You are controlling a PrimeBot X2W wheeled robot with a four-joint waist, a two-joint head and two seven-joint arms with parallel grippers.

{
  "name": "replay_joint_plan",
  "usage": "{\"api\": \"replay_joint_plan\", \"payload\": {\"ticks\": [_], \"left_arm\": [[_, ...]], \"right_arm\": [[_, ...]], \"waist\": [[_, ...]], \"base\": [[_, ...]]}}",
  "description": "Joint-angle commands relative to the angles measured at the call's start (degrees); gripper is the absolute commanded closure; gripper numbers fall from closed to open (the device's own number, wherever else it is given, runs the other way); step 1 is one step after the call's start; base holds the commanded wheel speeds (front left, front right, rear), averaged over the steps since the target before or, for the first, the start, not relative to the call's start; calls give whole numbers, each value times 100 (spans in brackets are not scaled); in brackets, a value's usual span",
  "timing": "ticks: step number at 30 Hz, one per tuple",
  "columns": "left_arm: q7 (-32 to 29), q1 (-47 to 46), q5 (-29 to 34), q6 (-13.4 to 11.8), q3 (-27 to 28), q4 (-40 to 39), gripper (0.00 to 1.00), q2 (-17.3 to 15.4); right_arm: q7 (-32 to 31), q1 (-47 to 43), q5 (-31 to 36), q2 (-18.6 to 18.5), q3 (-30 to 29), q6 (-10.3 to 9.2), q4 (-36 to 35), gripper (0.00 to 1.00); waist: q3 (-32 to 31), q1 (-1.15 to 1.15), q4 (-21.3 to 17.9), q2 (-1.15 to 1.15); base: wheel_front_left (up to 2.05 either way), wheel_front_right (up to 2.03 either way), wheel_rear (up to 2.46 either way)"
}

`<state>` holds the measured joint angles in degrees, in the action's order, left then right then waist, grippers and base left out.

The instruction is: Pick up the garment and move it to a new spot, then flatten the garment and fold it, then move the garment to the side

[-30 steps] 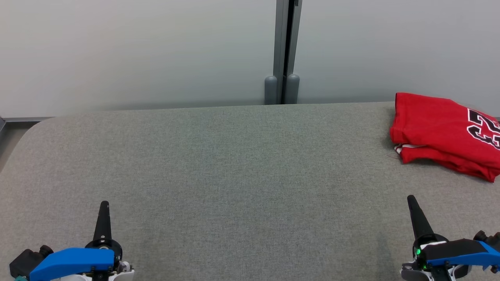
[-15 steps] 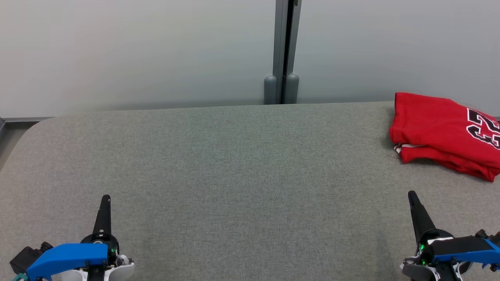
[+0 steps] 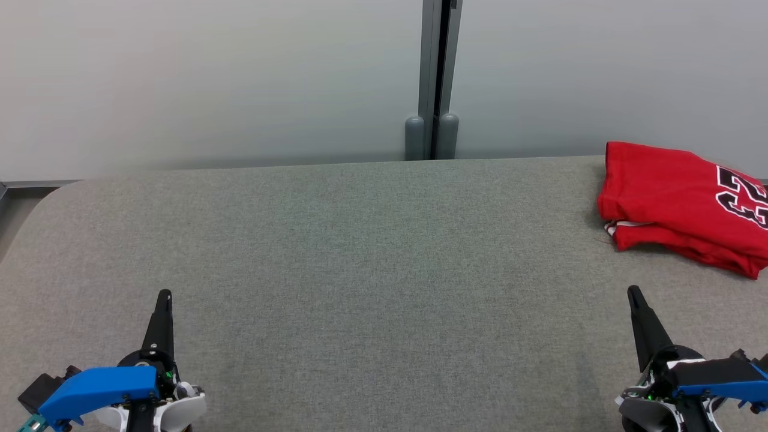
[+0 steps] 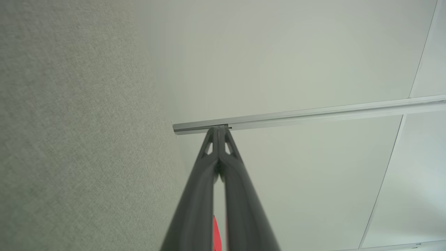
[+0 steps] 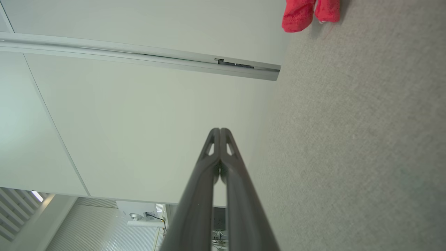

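Well, the red garment (image 3: 678, 204) lay folded in the upper right of the frame, on the far side of the grey table (image 3: 360, 258). The left gripper (image 3: 164, 297) sat at the lower left and the right gripper (image 3: 633, 294) at the lower right — both pinched tight, both empty, and well apart from the garment.

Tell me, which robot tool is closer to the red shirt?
Right. The right tool is in front of the red shirt, apart from it. The left tool is far off at the gray table's other side.
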<state>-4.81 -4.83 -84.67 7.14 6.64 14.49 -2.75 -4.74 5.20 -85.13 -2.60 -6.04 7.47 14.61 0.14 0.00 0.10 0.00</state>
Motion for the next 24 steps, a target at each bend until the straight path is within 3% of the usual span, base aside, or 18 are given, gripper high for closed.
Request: {"api": "replay_joint_plan", "payload": {"ticks": [1,16,24], "left_arm": [[-34,-95,-131,55,-12,-37,100,-21],[-191,-174,-774,59,-14,-56,100,-20],[-198,-177,-782,59,-15,-54,100,-18]], "right_arm": [[-39,86,-136,-44,-25,3,-47,100],[-194,139,-731,-48,-59,4,-71,100],[-204,142,-736,-47,-60,3,-71,100]], "waist": [[0,0,-1,0],[3,0,-10,0],[4,0,-10,0]], "base": [[0,0,0],[0,0,0],[0,0,0]]}}
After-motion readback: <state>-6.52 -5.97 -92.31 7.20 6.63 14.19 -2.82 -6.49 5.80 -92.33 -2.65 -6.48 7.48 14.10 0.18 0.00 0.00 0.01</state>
